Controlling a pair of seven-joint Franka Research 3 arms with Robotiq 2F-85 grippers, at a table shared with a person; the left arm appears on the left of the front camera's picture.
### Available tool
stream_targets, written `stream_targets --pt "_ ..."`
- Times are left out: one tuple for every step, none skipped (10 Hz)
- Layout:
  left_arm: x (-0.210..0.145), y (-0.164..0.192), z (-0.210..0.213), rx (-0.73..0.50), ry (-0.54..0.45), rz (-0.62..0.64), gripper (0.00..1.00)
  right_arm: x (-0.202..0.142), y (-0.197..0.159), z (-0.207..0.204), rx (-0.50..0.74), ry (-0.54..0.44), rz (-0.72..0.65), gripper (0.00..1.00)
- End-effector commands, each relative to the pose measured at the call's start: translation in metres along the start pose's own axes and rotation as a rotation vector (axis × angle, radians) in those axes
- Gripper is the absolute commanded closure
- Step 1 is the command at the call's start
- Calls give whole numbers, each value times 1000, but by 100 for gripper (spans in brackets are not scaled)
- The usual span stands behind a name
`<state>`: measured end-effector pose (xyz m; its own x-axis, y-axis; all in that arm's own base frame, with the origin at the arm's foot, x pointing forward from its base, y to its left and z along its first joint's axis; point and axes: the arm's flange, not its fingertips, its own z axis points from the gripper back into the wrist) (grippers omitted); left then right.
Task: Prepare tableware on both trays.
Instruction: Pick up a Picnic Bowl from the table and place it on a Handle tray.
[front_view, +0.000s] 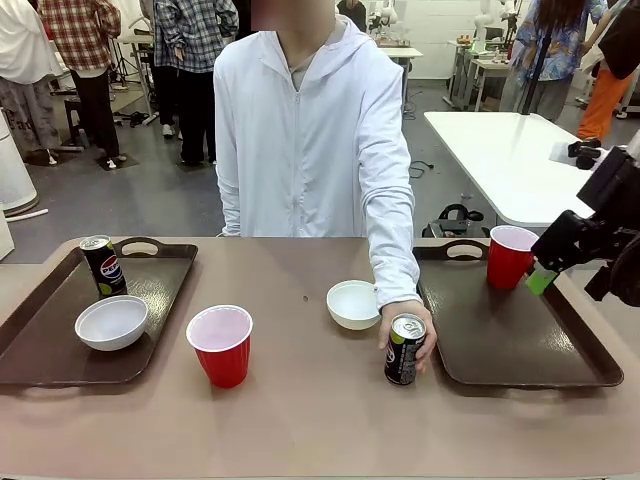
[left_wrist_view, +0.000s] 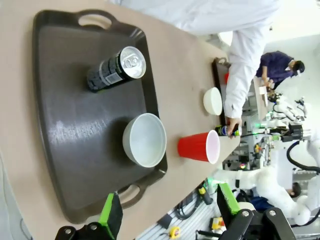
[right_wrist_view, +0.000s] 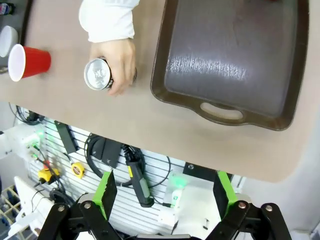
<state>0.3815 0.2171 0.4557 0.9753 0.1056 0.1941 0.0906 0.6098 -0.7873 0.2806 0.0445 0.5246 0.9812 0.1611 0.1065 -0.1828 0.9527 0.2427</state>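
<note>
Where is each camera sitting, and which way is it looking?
Front view: between the arms, facing the person across the table; right arm's jaws beside a red plastic cup.
Left wrist view: above the left dark brown plastic tray with a dark drink can and white bowl; open jaws at bottom.
Right wrist view: above the right tray; open jaws at bottom.
All share the person's hand on the second can.
</note>
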Motion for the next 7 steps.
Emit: stream_targets --pt "0 -2 1 -5 -7 19 0 -4 -11 -1 6 -21 3 0" --pt "0 -2 1 -5 -7 19 0 -4 -11 -1 6 -21 3 0" --pt "0 -2 1 -5 -7 19 0 -4 -11 -1 6 -21 3 0" --pt "0 -2 1 -5 -7 19 0 -4 -11 -1 6 -21 3 0" --pt "0 -2 1 -5 -7 19 0 -4 -11 -1 6 -21 3 0" --pt "0 -2 1 -5 -7 19 0 -2 -9 5 26 -14 -13 0" --pt "0 -2 1 -5 -7 19 0 -1 5 1 -42 25 69 0"
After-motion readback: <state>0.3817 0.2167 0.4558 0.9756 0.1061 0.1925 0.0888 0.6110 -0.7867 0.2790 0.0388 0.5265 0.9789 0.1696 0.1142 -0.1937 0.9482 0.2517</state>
